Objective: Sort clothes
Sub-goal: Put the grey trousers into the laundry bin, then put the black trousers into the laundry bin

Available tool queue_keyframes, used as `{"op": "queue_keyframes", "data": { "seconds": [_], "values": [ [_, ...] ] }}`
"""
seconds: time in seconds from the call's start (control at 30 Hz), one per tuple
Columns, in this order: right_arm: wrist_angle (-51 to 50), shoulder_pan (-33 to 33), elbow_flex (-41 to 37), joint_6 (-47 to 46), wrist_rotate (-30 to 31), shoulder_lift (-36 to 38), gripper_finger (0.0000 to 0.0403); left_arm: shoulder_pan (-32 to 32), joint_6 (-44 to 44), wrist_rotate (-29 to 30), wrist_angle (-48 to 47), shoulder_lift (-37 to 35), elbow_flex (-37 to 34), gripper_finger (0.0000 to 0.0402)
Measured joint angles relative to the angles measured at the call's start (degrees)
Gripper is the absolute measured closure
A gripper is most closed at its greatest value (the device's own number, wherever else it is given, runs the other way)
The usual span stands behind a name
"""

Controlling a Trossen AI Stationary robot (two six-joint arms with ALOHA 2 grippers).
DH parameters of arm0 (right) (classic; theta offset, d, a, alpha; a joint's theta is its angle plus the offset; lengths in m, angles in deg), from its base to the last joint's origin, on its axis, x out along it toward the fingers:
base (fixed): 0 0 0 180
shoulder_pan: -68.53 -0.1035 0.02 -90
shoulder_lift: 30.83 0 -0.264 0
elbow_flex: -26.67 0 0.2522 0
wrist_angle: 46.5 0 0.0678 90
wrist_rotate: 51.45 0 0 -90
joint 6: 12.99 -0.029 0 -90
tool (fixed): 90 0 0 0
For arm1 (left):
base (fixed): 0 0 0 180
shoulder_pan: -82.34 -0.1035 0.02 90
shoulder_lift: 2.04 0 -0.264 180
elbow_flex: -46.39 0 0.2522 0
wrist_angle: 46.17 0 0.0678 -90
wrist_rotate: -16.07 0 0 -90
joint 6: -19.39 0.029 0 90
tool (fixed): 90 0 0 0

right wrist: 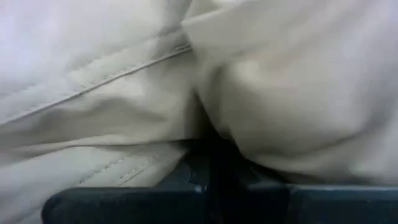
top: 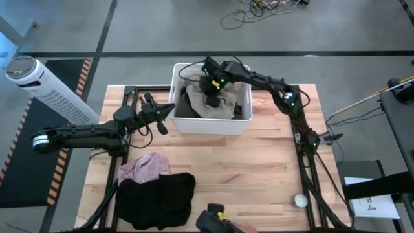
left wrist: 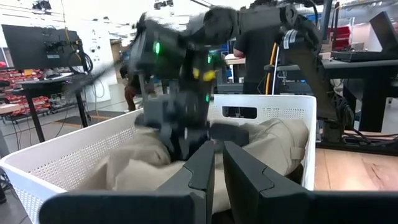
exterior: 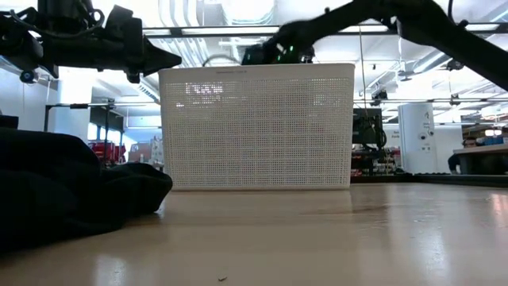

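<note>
A white lattice basket (top: 213,128) (exterior: 254,127) stands at the table's far middle. In it a khaki garment (top: 228,103) (left wrist: 267,149) lies on a dark garment (top: 186,105). My right gripper (top: 211,97) (left wrist: 180,140) reaches down into the basket, shut, its tip in the khaki cloth. My left gripper (top: 171,110) (left wrist: 217,168) hovers shut just outside the basket's left wall, touching nothing. A pale pink shirt (top: 145,166) and a black garment (top: 155,197) (exterior: 63,191) lie on the table at the near left. My right gripper's shut fingers (right wrist: 211,171) poke into a crease of the khaki garment (right wrist: 205,124) between two bulging folds. They come from above, slanting down. Whether any cloth is caught between them cannot be told. The garment lies slack in the basket.
A white perforated cylinder (top: 39,81) stands off the table's far left corner. A small white ball (top: 300,200) lies near the table's right front. A dark device (top: 217,221) sits at the near edge. A person (left wrist: 252,43) stands in the room beyond.
</note>
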Motion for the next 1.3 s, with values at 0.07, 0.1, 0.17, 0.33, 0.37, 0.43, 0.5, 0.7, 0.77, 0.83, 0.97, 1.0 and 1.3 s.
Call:
{"op": "queue_keyframes", "data": {
  "seconds": [0.07,0.1,0.17,0.33,0.37,0.43,0.5,0.7,0.77,0.83,0.97,1.0,1.3],
  "values": [
    [-0.72,-0.13,1.58,0.00,0.61,1.53,0.0403,0.00,0.06,0.02,-0.06,0.00,0.00,0.0381],
    [-1.18,-0.20,2.32,0.02,0.67,2.34,0.0403,0.00,0.06,0.02,-0.11,0.00,0.00,0.0381],
    [-1.43,-0.32,3.20,-0.53,0.65,4.15,0.0403,0.00,0.06,0.04,-0.17,0.00,0.00,0.0381],
    [-1.32,-1.16,3.29,0.48,1.68,8.87,0.0403,0.02,0.06,0.02,-0.52,-0.02,0.00,0.0381],
    [-1.15,-1.47,3.29,0.76,1.75,10.19,0.0403,0.00,0.04,0.03,-0.85,-0.01,0.00,0.0381],
    [-1.04,-1.92,2.99,0.98,1.65,13.02,0.0403,0.02,0.04,0.02,-1.49,0.00,0.00,0.0381],
    [-0.70,-2.33,2.13,1.12,1.51,15.92,0.0403,0.02,-0.03,0.02,-1.60,0.00,0.00,0.0381],
    [0.51,-2.32,-6.99,-0.51,1.46,25.25,0.0403,1.29,0.42,0.00,-1.66,0.00,0.00,0.0381],
    [3.21,-2.28,-13.23,-1.21,1.43,29.33,0.0403,2.09,1.21,0.00,-1.66,0.00,0.00,0.0381],
    [8.51,-2.93,-21.32,-1.97,1.08,34.47,0.0403,3.07,2.21,0.55,-1.60,0.00,0.00,0.0381],
    [25.13,-6.37,-40.95,-3.44,-1.29,46.51,0.0403,4.77,3.34,1.71,-1.14,0.00,0.00,0.0381],
    [29.68,-7.25,-45.94,-4.19,-2.10,49.61,0.0403,5.11,3.34,1.90,-1.15,-0.02,0.00,0.0381],
    [60.67,-11.75,-79.86,-12.62,-2.13,71.89,0.0403,7.33,-0.54,1.67,-4.00,-0.12,1.15,0.0381]
  ]
}}
